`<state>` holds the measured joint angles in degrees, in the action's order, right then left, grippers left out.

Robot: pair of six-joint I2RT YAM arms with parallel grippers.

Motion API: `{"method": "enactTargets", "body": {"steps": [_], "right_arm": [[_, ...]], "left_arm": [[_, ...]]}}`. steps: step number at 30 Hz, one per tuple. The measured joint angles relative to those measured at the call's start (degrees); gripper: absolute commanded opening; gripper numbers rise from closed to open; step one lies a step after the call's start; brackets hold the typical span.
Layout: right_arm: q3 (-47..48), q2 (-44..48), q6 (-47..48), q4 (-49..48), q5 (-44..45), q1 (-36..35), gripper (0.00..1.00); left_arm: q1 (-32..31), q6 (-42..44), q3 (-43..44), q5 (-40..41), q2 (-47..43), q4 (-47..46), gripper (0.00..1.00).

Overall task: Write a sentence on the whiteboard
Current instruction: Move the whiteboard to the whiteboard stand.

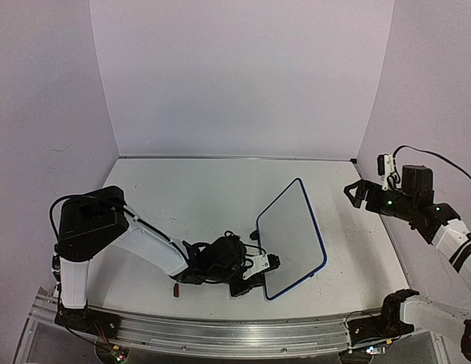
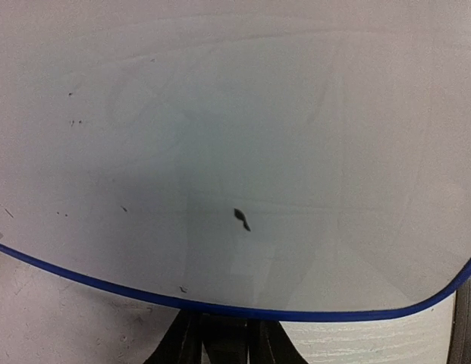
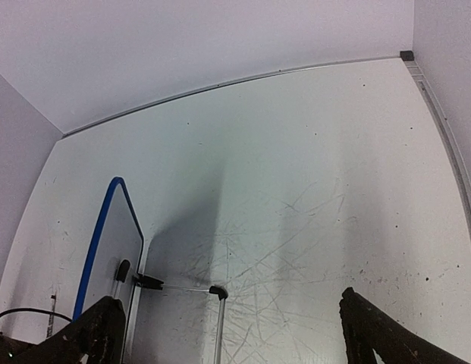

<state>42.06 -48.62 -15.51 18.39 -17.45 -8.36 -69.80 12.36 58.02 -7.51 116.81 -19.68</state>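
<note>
Right gripper [image 1: 359, 193] hangs raised at the far right, its fingers spread wide and grasping nothing. Left gripper [image 1: 270, 262] sits low at the near left edge of the whiteboard [image 1: 292, 235]; I cannot tell whether it is clenched. The blue-rimmed whiteboard stands tilted on the scuffed counter [image 1: 182, 189], right of centre, its face bearing one small dark mark [image 2: 241, 218].
</note>
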Motion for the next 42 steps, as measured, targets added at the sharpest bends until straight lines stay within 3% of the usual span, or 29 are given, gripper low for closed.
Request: {"method": "enactTargets", "body": {"steps": [8,16,21,28,32,37,39,42], "right_arm": [[0.0,-1.5,0.0,-1.0,0.0,0.0,1.0],[-0.1,-2.7,0.0,-2.4,0.0,0.0,1.0],[-0.5,-3.8,0.0,-3.4,0.0,0.0,1.0],[-0.7,-4.8,0.0,-4.5,0.0,0.0,1.0],[-1.0,-5.4,0.0,-4.9,-0.4,0.0,1.0],[-2.5,-5.7,-0.3,-5.3,-1.0,-0.4,1.0],[-2.8,-5.8,-0.5,-5.3,-1.0,-0.8,1.0],[-2.9,-5.9,-0.9,-5.3,-1.0,-1.8,1.0]], "left_arm": [[-1.3,-1.0,-0.1,5.1,0.3,-1.6,0.0],[-1.7,-7.0,-2.2,17.5,0.3,-4.8,0.0],[-1.4,-14.6,-2.6,25.3,0.5,-4.8,0.0],[-1.4,-27.8,-0.6,30.3,2.3,-4.1,0.01],[-1.5,-33.1,3.9,33.2,4.8,-1.2,0.14],[-1.5,-37.7,8.1,35.6,6.5,3.1,0.4],[-1.5,-37.7,8.2,35.6,6.5,3.3,0.46],[-1.4,-37.8,7.4,35.1,5.9,3.2,0.64]]}}
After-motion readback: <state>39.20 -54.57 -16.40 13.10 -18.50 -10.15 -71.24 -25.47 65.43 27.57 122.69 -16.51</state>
